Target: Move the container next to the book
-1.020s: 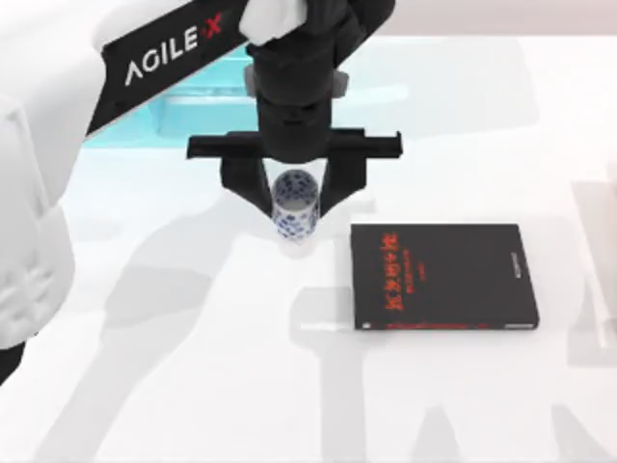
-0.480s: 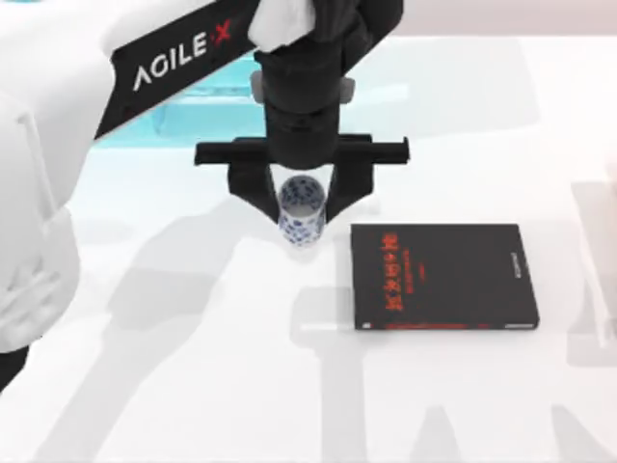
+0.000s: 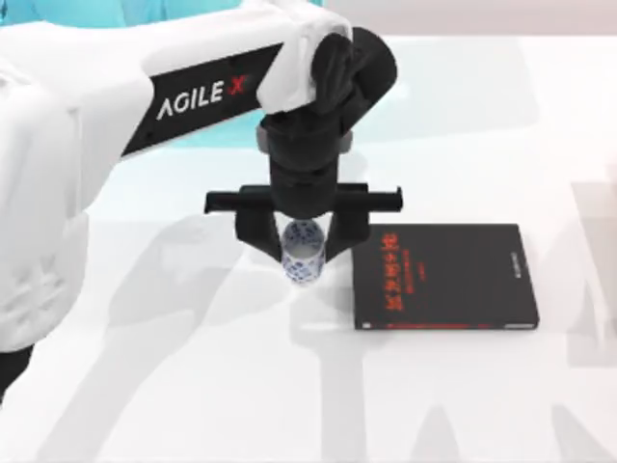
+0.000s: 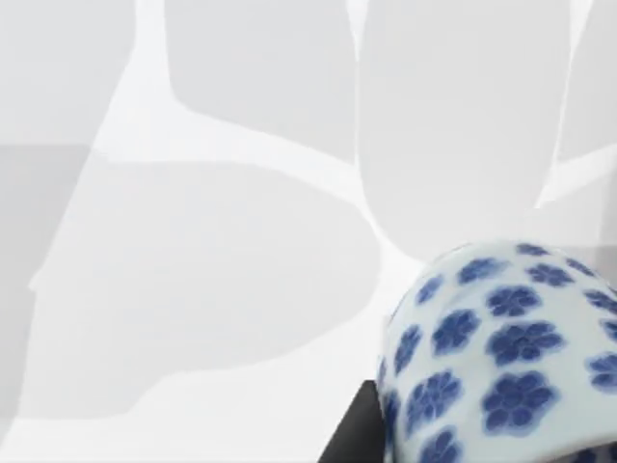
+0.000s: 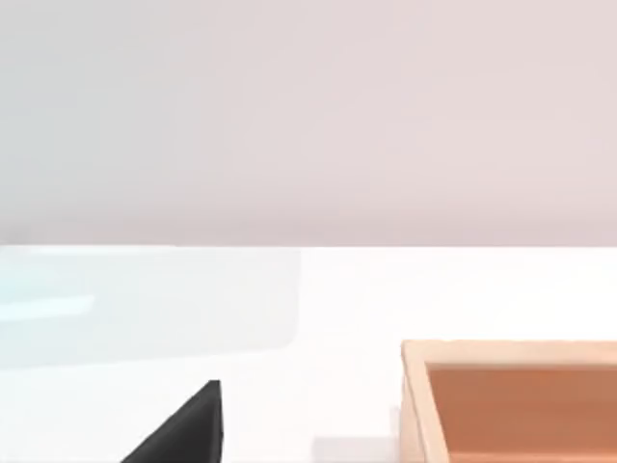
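Observation:
The container [image 3: 302, 253] is a small white cup with blue flower pattern, upright, held between the two black fingers of my left gripper [image 3: 303, 249], which is shut on it. It hangs just left of the book [image 3: 443, 276], a flat black book with red lettering and a red lower edge, lying at the table's centre right. In the left wrist view the container [image 4: 501, 357] looms close, with a black finger [image 4: 349, 434] beside it. Whether the cup touches the table I cannot tell.
A turquoise shelf unit [image 3: 58, 10] peeks out at the back left, mostly hidden behind my left arm. The right wrist view has a wooden box [image 5: 511, 400] on the white table and a dark corner [image 5: 183, 429] beside it.
My left gripper has carried the container toward the table's front and slightly right, closer to the book's left edge. The book has not moved.

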You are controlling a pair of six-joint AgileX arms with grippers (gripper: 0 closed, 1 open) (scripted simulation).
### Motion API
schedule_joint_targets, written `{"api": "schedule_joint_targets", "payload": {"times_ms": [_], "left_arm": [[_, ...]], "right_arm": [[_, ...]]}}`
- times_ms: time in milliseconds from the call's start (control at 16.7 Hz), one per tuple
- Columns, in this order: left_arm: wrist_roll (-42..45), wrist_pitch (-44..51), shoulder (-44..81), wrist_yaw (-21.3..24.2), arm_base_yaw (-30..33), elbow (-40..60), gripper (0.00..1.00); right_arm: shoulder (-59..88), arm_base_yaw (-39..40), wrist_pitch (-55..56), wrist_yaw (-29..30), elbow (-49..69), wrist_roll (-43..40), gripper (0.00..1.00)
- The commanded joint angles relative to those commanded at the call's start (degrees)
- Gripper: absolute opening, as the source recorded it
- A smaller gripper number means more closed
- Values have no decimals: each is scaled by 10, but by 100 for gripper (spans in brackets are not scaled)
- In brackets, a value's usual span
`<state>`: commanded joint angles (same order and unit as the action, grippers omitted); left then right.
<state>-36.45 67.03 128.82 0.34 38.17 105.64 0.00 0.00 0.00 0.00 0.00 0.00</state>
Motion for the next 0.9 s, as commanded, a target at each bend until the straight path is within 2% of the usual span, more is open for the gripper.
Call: {"api": "schedule_joint_targets", "payload": {"times_ms": [180, 900], "left_arm": [[0, 0, 0, 0, 0, 0, 0], [0, 0, 0, 0, 0, 0, 90]], "right_arm": [[0, 0, 0, 0, 0, 0, 100], [0, 0, 0, 0, 0, 0, 100]]}}
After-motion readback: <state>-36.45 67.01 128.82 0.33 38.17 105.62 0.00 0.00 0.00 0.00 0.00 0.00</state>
